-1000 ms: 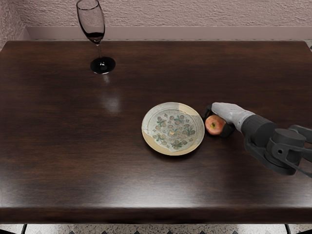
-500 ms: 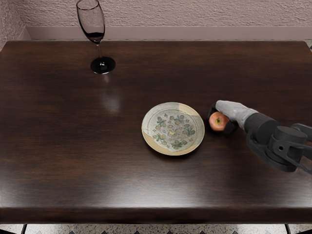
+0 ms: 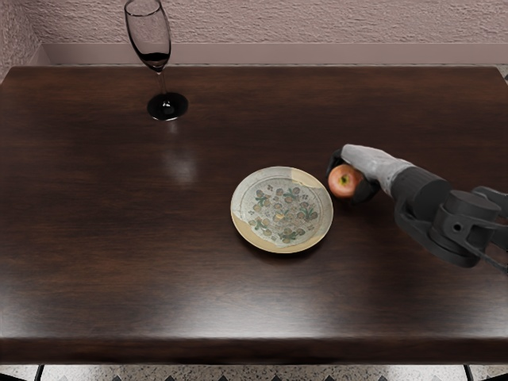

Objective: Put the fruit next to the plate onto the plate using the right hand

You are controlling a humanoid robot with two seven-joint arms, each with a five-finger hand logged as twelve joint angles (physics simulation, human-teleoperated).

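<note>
A red apple (image 3: 343, 181) is held just right of the patterned plate (image 3: 248, 198), raised a little off the dark table. My right hand (image 3: 349, 176) comes in from the right edge and is shut on the apple, its dark fingers curled around the fruit from behind and below. The grey back of the hand covers the apple's upper right side. The apple overlaps the plate's right rim only slightly. The left arm does not show.
A tall wine glass (image 3: 155, 55) with a little dark liquid stands at the far left of the table (image 3: 119, 262). A wall runs along the table's back edge.
The right hand closed on the apple, shifted it slightly right, and has now lifted it up and toward the plate's right rim.
</note>
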